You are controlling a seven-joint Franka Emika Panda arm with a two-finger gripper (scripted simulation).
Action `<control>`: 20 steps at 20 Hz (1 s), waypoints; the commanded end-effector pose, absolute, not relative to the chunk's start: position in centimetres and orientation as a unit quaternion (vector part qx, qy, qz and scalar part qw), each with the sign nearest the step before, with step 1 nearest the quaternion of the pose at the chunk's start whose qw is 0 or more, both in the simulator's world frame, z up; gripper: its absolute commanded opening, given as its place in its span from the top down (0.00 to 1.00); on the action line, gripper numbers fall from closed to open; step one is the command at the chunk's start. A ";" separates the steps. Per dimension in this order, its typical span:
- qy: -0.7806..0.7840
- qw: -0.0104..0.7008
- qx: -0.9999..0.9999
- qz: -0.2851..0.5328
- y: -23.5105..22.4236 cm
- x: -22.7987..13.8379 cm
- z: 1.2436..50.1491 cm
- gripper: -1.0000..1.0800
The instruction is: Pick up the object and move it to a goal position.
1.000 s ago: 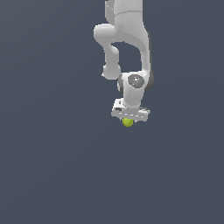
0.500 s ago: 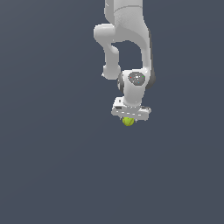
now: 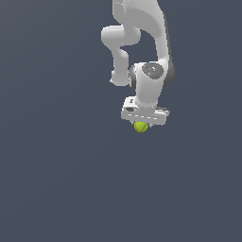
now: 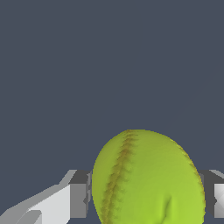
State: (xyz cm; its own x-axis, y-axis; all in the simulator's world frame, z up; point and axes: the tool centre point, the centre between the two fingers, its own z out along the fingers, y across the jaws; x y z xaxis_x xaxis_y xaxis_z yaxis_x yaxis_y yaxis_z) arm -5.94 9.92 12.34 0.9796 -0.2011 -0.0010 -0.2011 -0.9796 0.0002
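Filling the lower part of the wrist view, the yellow-green ball [image 4: 146, 179] sits between the two fingers [image 4: 78, 194], with a brownish stitched seam curving down its near face. Each dark pad presses right against the ball's side, with no gap showing, so the gripper [image 4: 146, 197] is closed on the ball rather than merely straddling it. Beyond the ball in this view lies only flat, dark grey-blue ground.

Farther off, in the exterior view, the ball [image 3: 141, 126] peeps out as a small bright spot just beneath the hand of the white arm [image 3: 149, 87], which reaches down from the top of the picture. The gripper [image 3: 141, 124] points straight down. Whether the ball rests on the ground or hangs clear of it cannot be told, since the plain surface gives no shadow or edge to judge by.

The step in hand looks to be the grasp completed, or the carry just under way. No goal marker shows in either view, so the next move calls for keeping the squeeze firm and carrying the ball steadily toward the goal, wherever it lies, without letting the round surface roll out from between the pads.
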 end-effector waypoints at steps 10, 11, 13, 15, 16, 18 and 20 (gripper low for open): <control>-0.101 0.000 0.995 0.000 10.3 -2.5 23.7 1.00; -0.101 0.000 0.995 0.000 10.3 -2.2 24.6 1.00; -0.101 0.000 0.995 0.000 10.4 -1.7 26.2 1.00; -0.101 0.000 0.995 0.000 10.5 -1.2 27.6 1.00; -0.101 0.000 0.995 0.000 10.5 -1.0 28.3 1.00; -0.101 0.000 0.995 0.000 10.5 -0.6 29.4 1.00; -0.101 0.000 0.995 0.000 10.6 -0.2 30.3 1.00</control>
State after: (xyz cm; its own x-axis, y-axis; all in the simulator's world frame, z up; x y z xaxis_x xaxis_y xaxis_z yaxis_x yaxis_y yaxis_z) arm -0.51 10.54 29.47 0.9795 -0.2015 -0.0001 -0.2015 -0.9795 0.0001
